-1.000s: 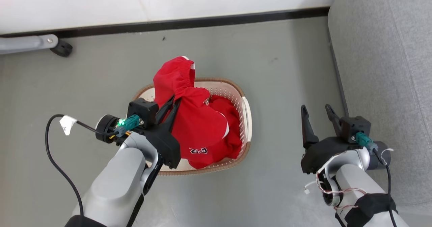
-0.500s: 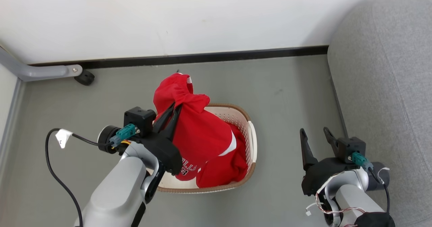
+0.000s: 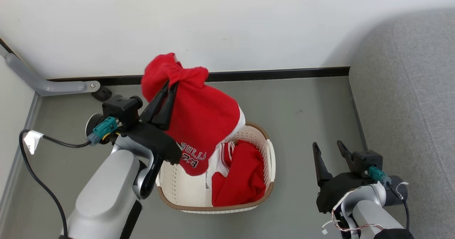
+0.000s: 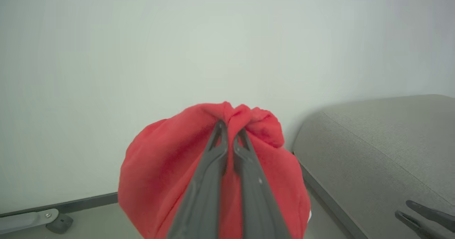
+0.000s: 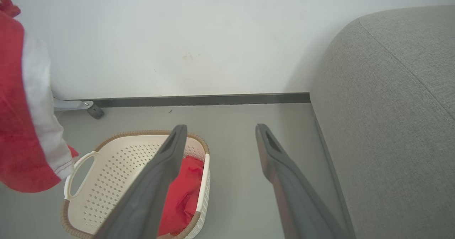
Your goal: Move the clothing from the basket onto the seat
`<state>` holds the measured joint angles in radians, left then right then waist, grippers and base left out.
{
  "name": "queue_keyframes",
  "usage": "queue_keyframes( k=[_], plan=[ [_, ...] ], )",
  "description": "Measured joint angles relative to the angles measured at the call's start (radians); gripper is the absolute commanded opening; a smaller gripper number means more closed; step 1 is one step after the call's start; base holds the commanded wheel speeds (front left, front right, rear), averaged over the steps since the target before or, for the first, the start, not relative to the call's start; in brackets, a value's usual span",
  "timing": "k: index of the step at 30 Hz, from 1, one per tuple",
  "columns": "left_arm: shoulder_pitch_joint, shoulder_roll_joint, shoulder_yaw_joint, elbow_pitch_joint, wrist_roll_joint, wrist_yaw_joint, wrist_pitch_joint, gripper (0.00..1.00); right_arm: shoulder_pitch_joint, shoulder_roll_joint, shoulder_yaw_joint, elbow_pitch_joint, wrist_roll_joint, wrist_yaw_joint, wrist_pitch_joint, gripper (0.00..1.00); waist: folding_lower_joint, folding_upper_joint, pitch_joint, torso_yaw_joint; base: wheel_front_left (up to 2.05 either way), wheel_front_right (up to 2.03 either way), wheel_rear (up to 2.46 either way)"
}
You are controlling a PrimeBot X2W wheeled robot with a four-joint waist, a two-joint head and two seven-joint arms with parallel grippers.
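Up it goes! The left tool is clamped shut on a bunched fold of the jersey, and the cloth hangs from the fingertips like a sack. A second ago the jersey's hem sat down in the basket and covered most of what lay under it. Now the printed hem dangles over the basket's 10 o'clock side, about level with the rim. I cannot tell whether the last of the cloth is fully free. The whole head view has shifted too, so part of that change is the camera rising with the body.

With the jersey lifted, a second red garment with white trim shows, slumped against the basket's 3 o'clock wall. So there are at least two trips to make, and this is the first, barely begun.

The right tool has moved only a little: jaws wide apart, nothing in them, low over the floor at the basket's 3 o'clock. Beyond it, further toward 3 o'clock, waits the seat, with no clothing on the part in view.

The next move looks like a swing across to 3 o'clock. The hem needs to clear the basket rim first, or the basket may drag along with it.
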<state>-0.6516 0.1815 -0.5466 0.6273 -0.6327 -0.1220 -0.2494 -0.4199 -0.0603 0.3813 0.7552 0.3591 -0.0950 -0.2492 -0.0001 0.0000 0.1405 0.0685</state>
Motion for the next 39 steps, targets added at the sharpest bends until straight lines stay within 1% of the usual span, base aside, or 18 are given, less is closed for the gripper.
queue_keyframes(
  k=[5, 14, 19, 24, 27, 30, 36, 39],
  plan=[
    [0.000, 0.009, 0.015, -0.075, 0.002, 0.018, 0.000, 0.00, 0.003, 0.000, 0.006, 0.001, 0.000, 0.007, 0.000, 1.00, 0.0000, 0.0000, -0.008, 0.002, 0.00, 0.00, 0.00],
    [0.000, 0.039, 0.034, -0.223, 0.012, 0.036, 0.000, 0.00, 0.007, 0.000, 0.010, 0.003, 0.002, 0.012, 0.000, 1.00, 0.0001, 0.0000, -0.020, 0.004, 0.00, 0.00, 0.00],
    [0.004, 0.046, 0.036, -0.291, 0.020, 0.057, 0.000, 0.00, 0.014, 0.000, 0.013, 0.004, 0.002, 0.016, 0.000, 1.00, 0.0001, 0.0000, -0.028, 0.007, 0.00, 0.00, 0.00],
    [0.015, 0.058, 0.040, -0.334, 0.021, 0.078, 0.000, 0.00, 0.016, 0.000, 0.016, 0.005, 0.003, 0.017, 0.000, 1.00, 0.0001, 0.0000, -0.038, 0.010, 0.00, 0.00, 0.00],
    [0.028, 0.061, 0.040, -0.347, 0.021, 0.081, 0.000, 0.00, 0.017, 0.000, 0.016, 0.009, 0.009, 0.019, 0.000, 1.00, 0.0001, 0.0000, -0.045, 0.012, 0.00, 0.00, 0.00],
    [0.043, 0.067, 0.041, -0.382, 0.021, 0.097, 0.002, 0.00, 0.021, 0.000, 0.025, 0.006, 0.012, 0.021, 0.000, 1.00, 0.0001, 0.0000, -0.052, 0.014, 0.00, 0.00, 0.00],
    [0.052, 0.077, 0.046, -0.420, 0.021, 0.114, 0.022, 0.00, 0.023, 0.000, 0.041, -0.003, 0.020, 0.021, 0.000, 1.00, 0.0000, 0.0000, -0.059, 0.015, 0.00, 0.00, 0.00],
    [0.066, 0.081, 0.051, -0.440, 0.021, 0.123, 0.030, 0.00, 0.023, 0.000, 0.045, -0.013, 0.020, 0.031, 0.000, 1.00, 0.0001, 0.0000, -0.060, 0.014, 0.00, 0.00, 0.00]
  ],
)
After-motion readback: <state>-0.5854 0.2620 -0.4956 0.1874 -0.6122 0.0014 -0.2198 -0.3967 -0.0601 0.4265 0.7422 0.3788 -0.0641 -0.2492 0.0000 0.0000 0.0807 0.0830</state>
